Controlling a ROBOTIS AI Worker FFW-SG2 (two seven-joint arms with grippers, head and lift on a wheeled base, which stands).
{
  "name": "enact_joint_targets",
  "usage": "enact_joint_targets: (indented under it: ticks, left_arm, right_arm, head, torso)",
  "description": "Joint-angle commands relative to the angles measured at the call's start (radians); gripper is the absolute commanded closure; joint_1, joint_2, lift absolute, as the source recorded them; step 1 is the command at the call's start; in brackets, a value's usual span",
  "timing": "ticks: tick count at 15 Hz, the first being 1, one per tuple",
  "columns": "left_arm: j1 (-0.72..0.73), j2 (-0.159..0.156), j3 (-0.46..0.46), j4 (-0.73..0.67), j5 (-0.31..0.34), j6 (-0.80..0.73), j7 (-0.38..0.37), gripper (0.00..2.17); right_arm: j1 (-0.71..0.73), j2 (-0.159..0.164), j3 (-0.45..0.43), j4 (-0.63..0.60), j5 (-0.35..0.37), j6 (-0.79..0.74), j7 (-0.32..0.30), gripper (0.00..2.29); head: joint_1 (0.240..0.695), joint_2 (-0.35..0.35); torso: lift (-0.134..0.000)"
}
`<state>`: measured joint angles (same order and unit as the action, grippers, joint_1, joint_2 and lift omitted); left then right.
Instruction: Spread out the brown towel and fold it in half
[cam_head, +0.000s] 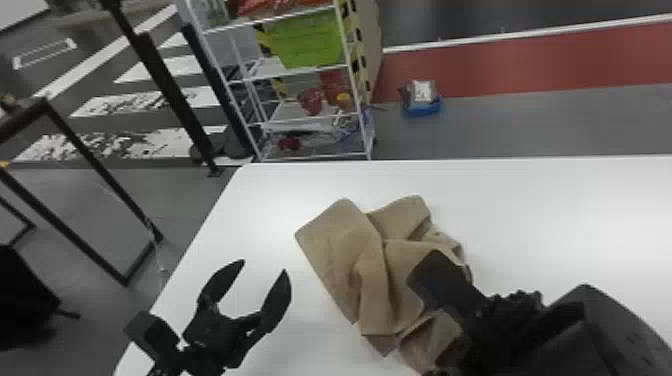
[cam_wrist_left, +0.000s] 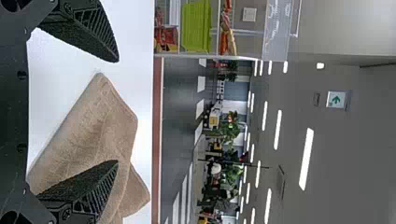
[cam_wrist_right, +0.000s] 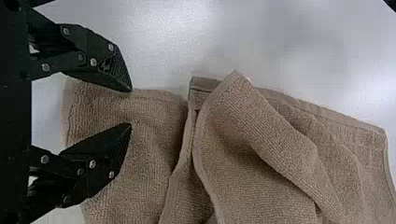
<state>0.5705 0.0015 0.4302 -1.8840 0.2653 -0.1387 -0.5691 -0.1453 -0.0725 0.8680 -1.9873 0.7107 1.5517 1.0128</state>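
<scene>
The brown towel (cam_head: 345, 250) lies crumpled with several folds on the white table, one flat corner pointing to the far left. My left gripper (cam_head: 264, 267) is open over the table, left of the towel, with nothing between its fingers. In the left wrist view, the left gripper (cam_wrist_left: 116, 112) is spread wide, the towel (cam_wrist_left: 88, 126) beyond it. My right gripper (cam_head: 425, 305) is over the towel's near right part. The right wrist view has the right gripper (cam_wrist_right: 131, 107) parted above the cloth, with the towel (cam_wrist_right: 261, 177) bunched in overlapping layers beyond the fingertips.
The white table (cam_head: 575, 215) reaches off to the right; its left edge runs down beside my left arm. Behind it stand a wire shelf (cam_head: 305, 117) with a green bin (cam_head: 312, 42) and a blue box (cam_head: 422, 107) on the floor. A dark metal frame (cam_head: 95, 155) is at the left.
</scene>
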Motion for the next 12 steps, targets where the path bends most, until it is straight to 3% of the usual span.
enact_joint_targets:
  ticks: [1, 3, 4, 5, 9, 12]
  left_arm:
    - [0.0, -0.004, 0.001, 0.0, 0.0, 0.0, 0.0, 0.12]
    - [0.0, -0.004, 0.001, 0.0, 0.0, 0.0, 0.0, 0.12]
    - [0.0, -0.004, 0.001, 0.0, 0.0, 0.0, 0.0, 0.12]
    - [0.0, -0.004, 0.001, -0.001, 0.0, -0.003, -0.002, 0.12]
    - [0.002, -0.004, 0.002, -0.007, 0.0, 0.0, -0.011, 0.12]
    - [0.002, -0.004, -0.005, -0.023, 0.0, 0.003, -0.084, 0.13]
  right_arm:
    - [0.0, -0.003, -0.004, 0.001, 0.015, 0.021, 0.0, 0.93]
    - [0.001, -0.007, -0.009, 0.008, 0.033, 0.021, 0.013, 1.05]
    - [0.006, -0.009, -0.015, 0.008, 0.043, 0.021, 0.015, 1.3]
    - [0.015, -0.009, -0.04, 0.004, 0.043, 0.021, 0.015, 1.3]
    - [0.024, -0.029, -0.239, -0.16, 0.032, 0.021, 0.033, 1.3]
    - [0.006, -0.064, -0.382, -0.245, 0.016, 0.021, 0.055, 1.3]
  head:
    - [0.695, 0.35]
    - [0.695, 0.35]
    - [0.695, 0.35]
    - [0.695, 0.35]
    - [0.695, 0.35]
    - [0.695, 0.35]
  torso:
    - [-0.124]
    - [-0.124]
    - [-0.124]
    - [-0.124]
    - [-0.124]
    - [-0.124]
